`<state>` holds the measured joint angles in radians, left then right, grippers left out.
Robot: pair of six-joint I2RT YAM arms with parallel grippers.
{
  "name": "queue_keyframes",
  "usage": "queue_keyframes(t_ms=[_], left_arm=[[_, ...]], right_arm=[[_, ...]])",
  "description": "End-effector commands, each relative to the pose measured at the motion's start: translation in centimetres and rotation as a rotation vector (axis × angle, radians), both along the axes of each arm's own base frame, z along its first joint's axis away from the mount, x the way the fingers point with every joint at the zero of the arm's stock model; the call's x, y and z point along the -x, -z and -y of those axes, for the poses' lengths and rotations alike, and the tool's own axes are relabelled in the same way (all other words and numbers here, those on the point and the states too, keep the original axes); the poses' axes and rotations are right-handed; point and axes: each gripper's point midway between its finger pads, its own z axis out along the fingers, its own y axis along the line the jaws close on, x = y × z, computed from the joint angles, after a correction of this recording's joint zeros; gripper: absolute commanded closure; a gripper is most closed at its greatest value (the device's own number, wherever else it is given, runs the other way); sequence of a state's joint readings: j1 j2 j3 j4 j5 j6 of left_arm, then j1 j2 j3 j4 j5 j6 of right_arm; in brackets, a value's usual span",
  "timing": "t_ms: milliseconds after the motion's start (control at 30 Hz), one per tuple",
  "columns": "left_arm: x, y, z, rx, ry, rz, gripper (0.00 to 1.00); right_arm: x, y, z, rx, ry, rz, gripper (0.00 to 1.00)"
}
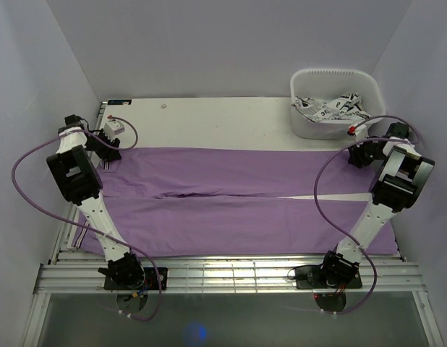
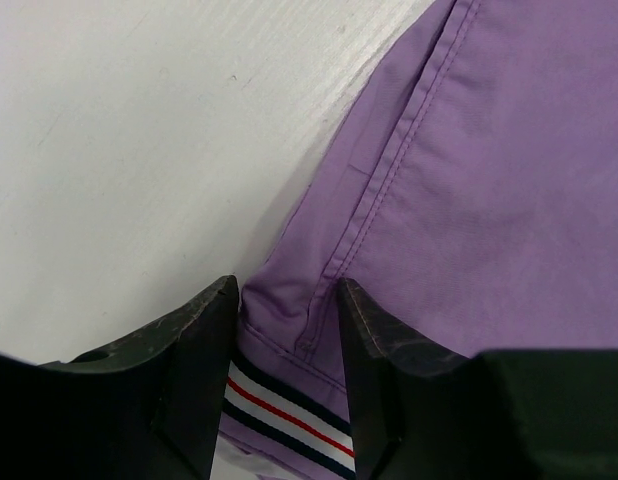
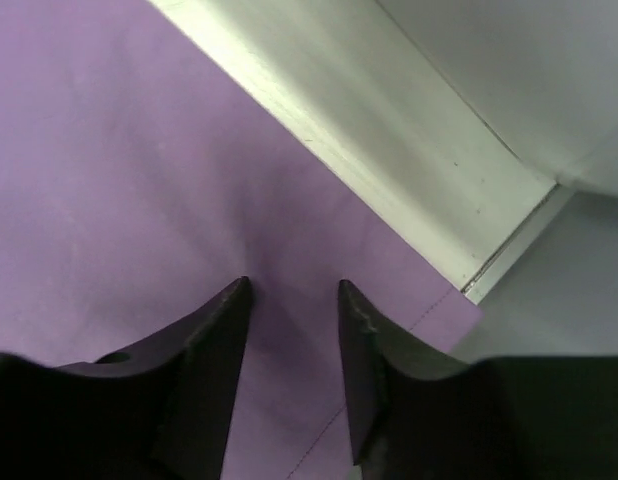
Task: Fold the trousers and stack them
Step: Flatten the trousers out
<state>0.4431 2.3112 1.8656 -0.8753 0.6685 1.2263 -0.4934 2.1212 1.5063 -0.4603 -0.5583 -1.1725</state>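
Trousers (image 1: 238, 199) spread across table; left gripper (image 2: 287, 300) straddles waistband corner, right gripper (image 3: 291, 290) straddles hem corner, fingers apart, bite uncertain. First fold at grasp stage; next: lift both ends together.

The trousers (image 1: 238, 195) are lilac-purple and lie flat, spread from nine to three o'clock. Both legs run side by side. A striped band lines the waist at nine o'clock.
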Motion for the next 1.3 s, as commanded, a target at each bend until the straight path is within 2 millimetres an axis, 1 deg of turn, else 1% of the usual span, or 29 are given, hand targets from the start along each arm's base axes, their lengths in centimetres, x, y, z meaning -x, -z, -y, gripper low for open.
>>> queue_keyframes(t_ms=[0, 33, 67, 100, 167, 200, 267, 333, 367, 433, 467, 500, 533, 567, 600, 633, 667, 700, 767, 867, 900, 933, 967, 1000, 1033, 1100, 1133, 1167, 1267], left_arm=[[2.4, 0.7, 0.1, -0.034, 0.014, -0.073, 0.46], [2.4, 0.7, 0.1, -0.035, 0.013, -0.073, 0.47], [2.4, 0.7, 0.0, -0.036, 0.012, -0.075, 0.47], [2.5, 0.7, -0.1, -0.036, 0.011, -0.075, 0.48], [2.6, 0.7, -0.2, -0.042, 0.013, -0.074, 0.49], [2.6, 0.8, -0.3, -0.044, 0.014, -0.075, 0.49], [2.9, 0.9, -0.6, -0.051, 0.016, -0.077, 0.50], [3.0, 0.8, -0.9, -0.055, 0.015, -0.073, 0.50], [3.0, 1.0, -1.0, -0.054, 0.013, -0.075, 0.50], [3.0, 0.9, -1.2, -0.058, 0.015, -0.072, 0.50], [3.1, 1.0, -1.2, -0.059, 0.015, -0.072, 0.50], [3.1, 1.0, -1.2, -0.061, 0.019, -0.072, 0.50], [3.2, 1.0, -1.2, -0.062, 0.021, -0.072, 0.50], [3.1, 1.1, -1.1, -0.059, 0.023, -0.072, 0.50], [3.1, 1.0, -1.2, -0.058, 0.021, -0.070, 0.50], [3.2, 1.0, -1.1, -0.055, 0.023, -0.070, 0.50], [3.2, 1.1, -1.0, -0.054, 0.023, -0.072, 0.50], [3.2, 1.1, -0.9, -0.052, 0.024, -0.072, 0.50], [3.3, 1.2, -0.9, -0.048, 0.025, -0.074, 0.50], [3.4, 1.2, -0.8, -0.048, 0.026, -0.074, 0.50], [3.3, 1.2, -0.8, -0.046, 0.025, -0.074, 0.50], [3.3, 1.1, -0.9, -0.045, 0.024, -0.072, 0.50], [3.3, 1.2, -0.8, -0.043, 0.023, -0.075, 0.49], [3.3, 1.2, -0.8, -0.042, 0.022, -0.076, 0.49], [3.4, 1.2, -0.8, -0.039, 0.021, -0.076, 0.49], [3.4, 1.2, -0.6, -0.035, 0.021, -0.076, 0.49], [3.5, 1.2, -0.6, -0.032, 0.020, -0.074, 0.49], [3.6, 1.3, -0.5, -0.031, 0.019, -0.076, 0.49], [3.7, 1.3, -0.5, -0.031, 0.018, -0.074, 0.49]], right_arm=[[6.5, 4.4, -0.3, 0.057, -0.073, -0.231, 0.57], [7.6, 3.8, -0.7, 0.053, -0.082, -0.246, 0.60], [8.4, 3.7, -1.0, 0.052, -0.104, -0.253, 0.65], [9.7, 3.4, -1.4, 0.043, -0.105, -0.266, 0.68], [11.6, 3.2, -2.0, 0.035, -0.130, -0.293, 0.73], [13.1, 3.1, -2.3, 0.034, -0.128, -0.312, 0.75], [14.9, 3.0, -2.9, 0.023, -0.144, -0.343, 0.76], [15.8, 2.3, -2.9, 0.031, -0.153, -0.347, 0.75], [15.8, 1.8, -2.9, 0.019, -0.147, -0.347, 0.69], [14.5, 0.3, -2.0, -0.001, -0.114, -0.291, 0.61], [12.9, -1.3, -0.7, 0.019, -0.098, -0.235, 0.52], [11.8, -2.1, -0.3, 0.017, -0.096, -0.195, 0.47], [10.9, -2.9, 0.2, 0.025, -0.096, -0.162, 0.35], [9.3, -4.5, 1.1, 0.045, -0.093, -0.109, 0.31], [8.5, -4.8, 1.2, 0.032, -0.096, -0.084, 0.28], [7.8, -5.3, 1.4, 0.030, -0.094, -0.062, 0.17], [6.9, -6.0, 1.7, 0.033, -0.092, -0.031, 0.10], [5.9, -6.3, 2.0, 0.035, -0.088, 0.010, 0.07], [4.9, -6.4, 1.8, 0.024, -0.078, 0.031, 0.05], [3.6, -5.2, 1.4, 0.019, -0.082, 0.035, 0.03], [3.4, -4.3, 1.3, 0.018, -0.076, 0.026, 0.02], [2.6, -4.1, 1.6, 0.035, -0.073, 0.056, 0.07], [2.2, -3.8, 1.3, 0.022, -0.052, 0.058, 0.08], [1.8, -3.6, 1.4, 0.019, -0.026, 0.072, 0.09], [0.8, -3.1, 1.9, 0.035, 0.004, 0.122, 0.10], [0.2, -3.0, 1.8, -0.004, 0.086, 0.137, 0.10], [0.4, -2.1, 1.6, -0.022, 0.124, 0.134, 0.10], [-0.6, -2.5, 2.0, -0.008, 0.149, 0.183, 0.10], [-0.4, -0.8, 1.4, -0.034, 0.193, 0.125, 0.09]])
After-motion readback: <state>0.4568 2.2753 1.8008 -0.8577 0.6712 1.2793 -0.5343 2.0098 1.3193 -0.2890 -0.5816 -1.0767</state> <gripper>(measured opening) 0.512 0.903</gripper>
